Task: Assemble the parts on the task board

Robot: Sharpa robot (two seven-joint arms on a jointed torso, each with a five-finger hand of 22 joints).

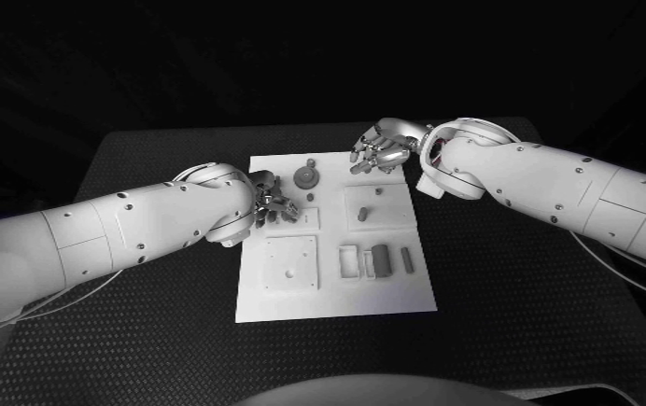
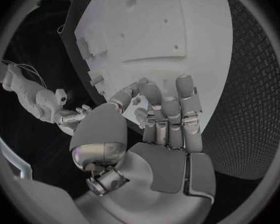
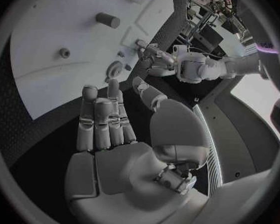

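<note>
The white task board (image 1: 337, 308) lies in the middle of the black table (image 1: 539, 331). The left hand (image 1: 273, 204) hovers over the board's left edge, fingers nearly closed, most likely holding a small part. The right hand (image 1: 378, 151) hangs over the board's far right corner, fingers spread and empty. A round grey part (image 1: 308, 178) sits near the far edge; slim grey parts (image 1: 378, 259) lie by the right edge.

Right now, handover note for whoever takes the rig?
Left robot hand: nearly closed, most likely holding a small part, over the white board's left edge.
Right robot hand: open, holding nothing, over the board's far right corner.
Parts: round gear at the far end, peg standing mid-board, flat bars in the near right slots.
Done: cannot tell which pieces are seated.
Left: pick up and fit the parts.
</note>
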